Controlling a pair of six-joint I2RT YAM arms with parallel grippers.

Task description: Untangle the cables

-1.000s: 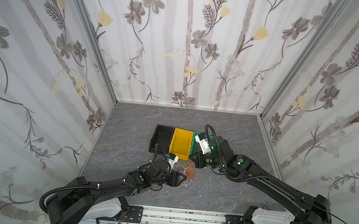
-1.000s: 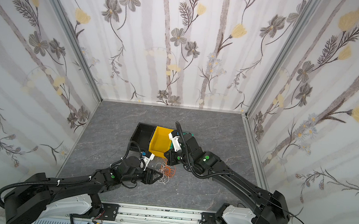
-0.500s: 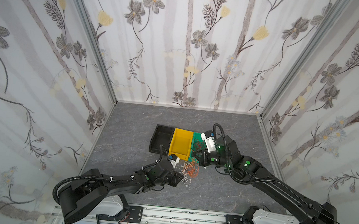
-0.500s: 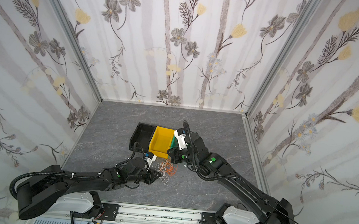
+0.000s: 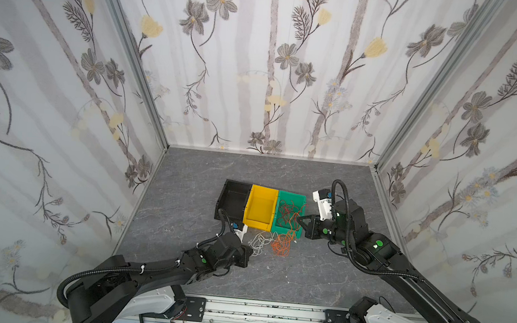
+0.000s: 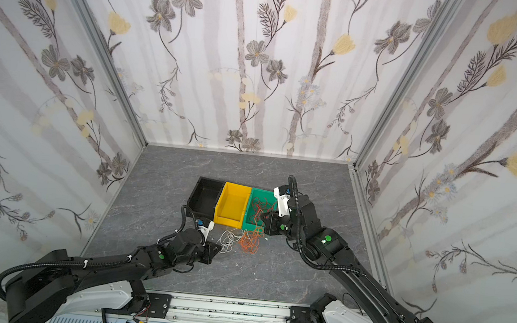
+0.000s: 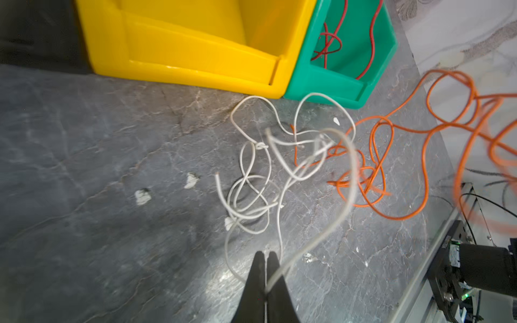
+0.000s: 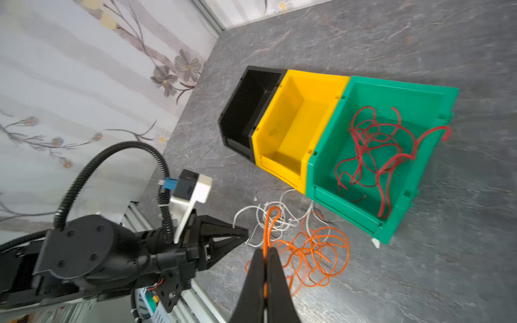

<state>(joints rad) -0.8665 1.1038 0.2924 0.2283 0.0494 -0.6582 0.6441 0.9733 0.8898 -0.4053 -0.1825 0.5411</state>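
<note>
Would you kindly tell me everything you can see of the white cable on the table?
The white cable is a very thin, flexible, plastic-looking wire, tangled in loose loops with one small knot. It lies on the grey table just before the yellow bin and green bin, its loops crossing the orange cable alongside. One blurred strand rises into the left gripper, which is shut on it.

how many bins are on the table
3, side by side in a row in both top views: the black bin on the left, the yellow bin in the middle, the green bin on the right holding red cables. None seems hidden.
</note>
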